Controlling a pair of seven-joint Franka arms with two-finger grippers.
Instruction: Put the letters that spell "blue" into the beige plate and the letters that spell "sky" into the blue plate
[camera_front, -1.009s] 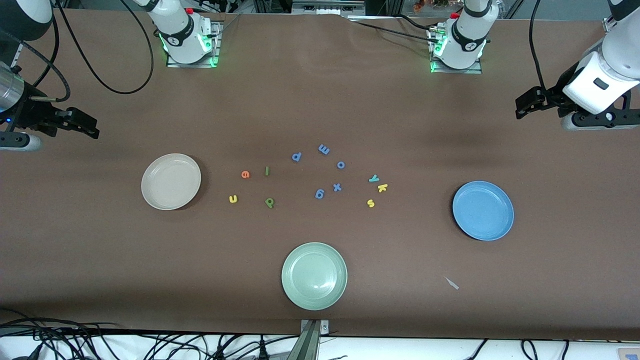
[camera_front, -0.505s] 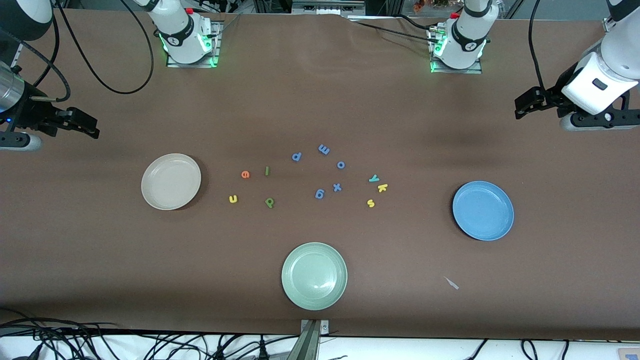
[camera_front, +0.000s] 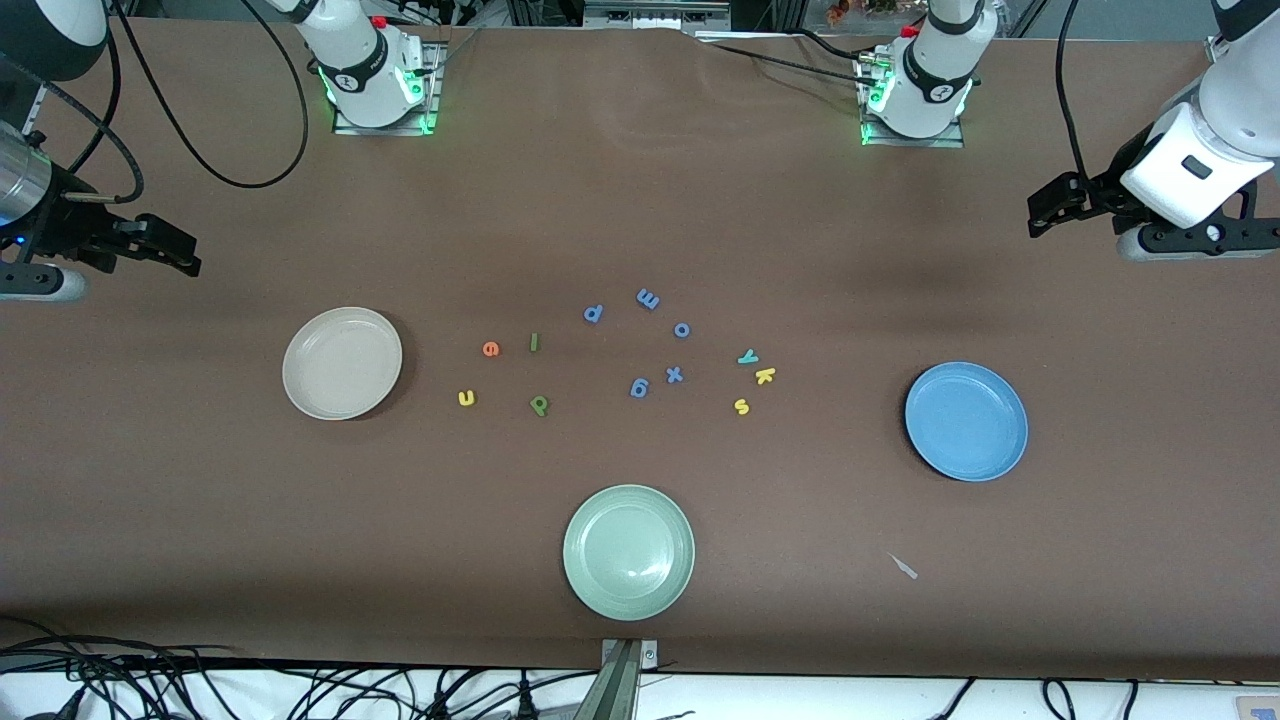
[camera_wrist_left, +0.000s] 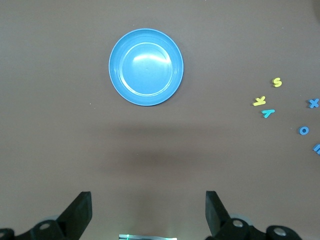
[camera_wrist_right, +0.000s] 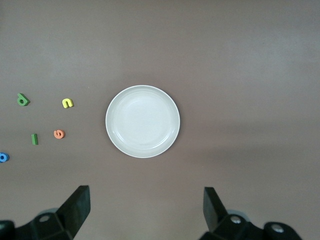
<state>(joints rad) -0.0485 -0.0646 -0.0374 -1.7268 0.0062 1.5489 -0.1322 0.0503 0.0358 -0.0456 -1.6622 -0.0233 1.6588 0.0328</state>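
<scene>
Letters (camera_front: 762, 376) untouched on the table; I see only the left gripper (camera_front: 1045, 205) creeping inward, both grippers spread empty, right gripper (camera_front: 170, 252) waiting.

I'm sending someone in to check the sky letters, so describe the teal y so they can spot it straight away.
Start at the blue plate toward the left arm's end of the table, then look toward the table's middle for three small letters. The teal y is the farthest of them from the front camera, beside the yellow k; it alone is teal.

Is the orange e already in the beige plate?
No, the orange e lies on the table beside the green l, apart from the beige plate.
</scene>
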